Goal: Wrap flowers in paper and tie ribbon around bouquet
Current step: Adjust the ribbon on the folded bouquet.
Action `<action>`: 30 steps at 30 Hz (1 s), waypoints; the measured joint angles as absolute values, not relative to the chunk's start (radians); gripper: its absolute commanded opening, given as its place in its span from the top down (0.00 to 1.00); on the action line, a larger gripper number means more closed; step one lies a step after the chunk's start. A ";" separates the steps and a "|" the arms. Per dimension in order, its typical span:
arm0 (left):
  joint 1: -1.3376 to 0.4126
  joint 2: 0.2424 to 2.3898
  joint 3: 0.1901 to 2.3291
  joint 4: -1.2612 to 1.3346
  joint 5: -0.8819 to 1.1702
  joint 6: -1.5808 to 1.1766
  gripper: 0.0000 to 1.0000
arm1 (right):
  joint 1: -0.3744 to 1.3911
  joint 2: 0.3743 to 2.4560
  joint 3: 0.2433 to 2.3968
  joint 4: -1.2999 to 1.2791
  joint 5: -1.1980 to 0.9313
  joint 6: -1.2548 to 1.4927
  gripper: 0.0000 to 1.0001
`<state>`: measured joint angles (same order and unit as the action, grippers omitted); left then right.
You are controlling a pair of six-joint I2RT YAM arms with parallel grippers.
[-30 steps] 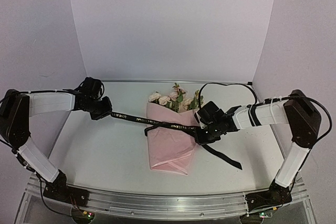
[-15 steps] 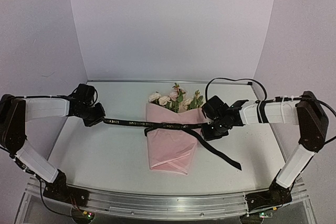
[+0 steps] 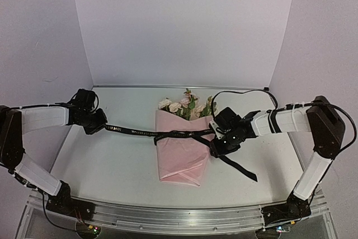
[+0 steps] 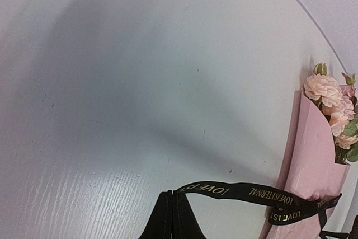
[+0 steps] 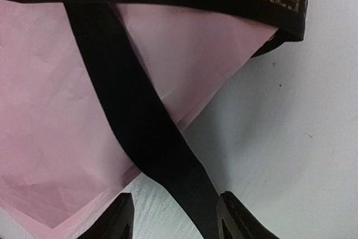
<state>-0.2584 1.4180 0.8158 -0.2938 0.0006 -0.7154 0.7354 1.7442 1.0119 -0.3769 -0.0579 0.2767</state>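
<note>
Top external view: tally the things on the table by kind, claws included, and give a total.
Black ribbon: 1
Pink paper: 1
Bunch of flowers: 1
Claws: 2, the left claw and the right claw
Total: 5

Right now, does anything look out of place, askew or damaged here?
Nothing spilled or torn. The ribbon sits loosely across the bouquet; one tail trails on the table, the other is pinched in the left gripper.
</note>
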 measured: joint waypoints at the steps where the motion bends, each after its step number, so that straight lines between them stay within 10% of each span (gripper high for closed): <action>1: -0.258 1.417 0.816 -0.299 -0.002 -0.715 1.00 | 0.736 1.760 1.012 -0.376 -0.058 0.270 0.43; 16: -0.242 1.252 0.896 -0.425 -0.082 -0.697 1.00 | 0.735 1.866 1.079 -0.350 0.021 0.234 0.87; 30: -0.128 1.160 0.739 -0.517 -0.221 -0.804 1.00 | 0.695 1.866 1.077 -0.360 0.060 0.319 0.94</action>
